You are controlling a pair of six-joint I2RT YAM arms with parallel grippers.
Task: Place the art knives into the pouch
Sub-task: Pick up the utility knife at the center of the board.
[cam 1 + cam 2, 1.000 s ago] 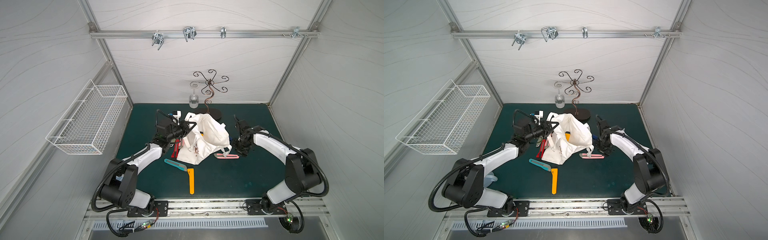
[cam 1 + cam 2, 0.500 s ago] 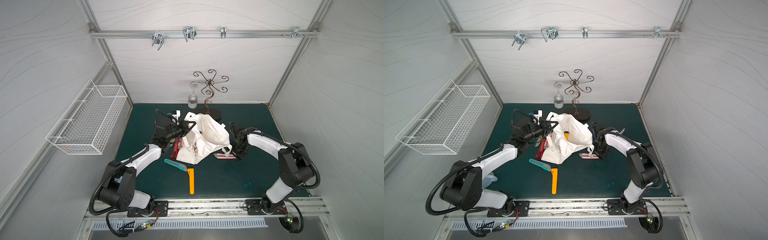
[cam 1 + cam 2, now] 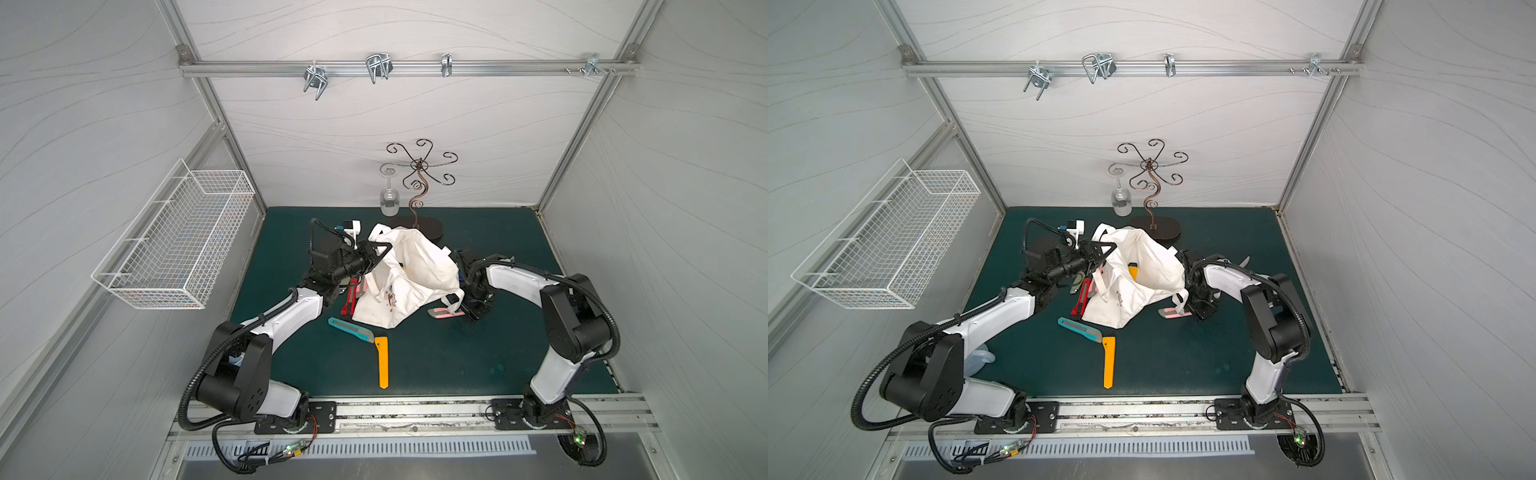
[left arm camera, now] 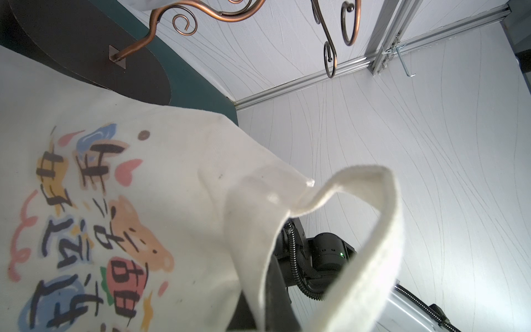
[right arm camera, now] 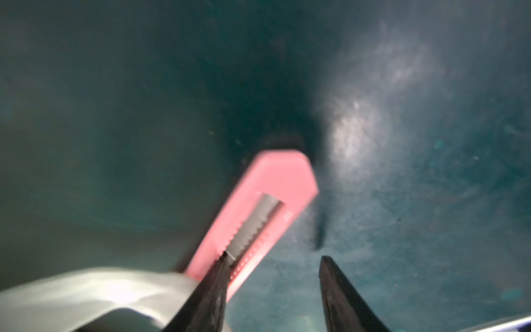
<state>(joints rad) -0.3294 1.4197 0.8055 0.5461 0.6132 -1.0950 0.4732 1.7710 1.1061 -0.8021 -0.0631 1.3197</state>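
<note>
Canvas pouch (image 3: 419,270), off-white, soft, crumpled, with a printed panel: mid tabletop (image 3: 478,365) toward the far edge, its rim raised by the left hand (image 3: 376,254), which is clamped on the cloth. Pink art knife (image 3: 442,312), slim plastic body, toothed grey slider track: flat on the matte green tabletop, just beside the pouch's right corner, outside it. Above it the right hand (image 5: 273,257), black tapered fingers parted, one tip over the knife, nothing gripped.
</note>
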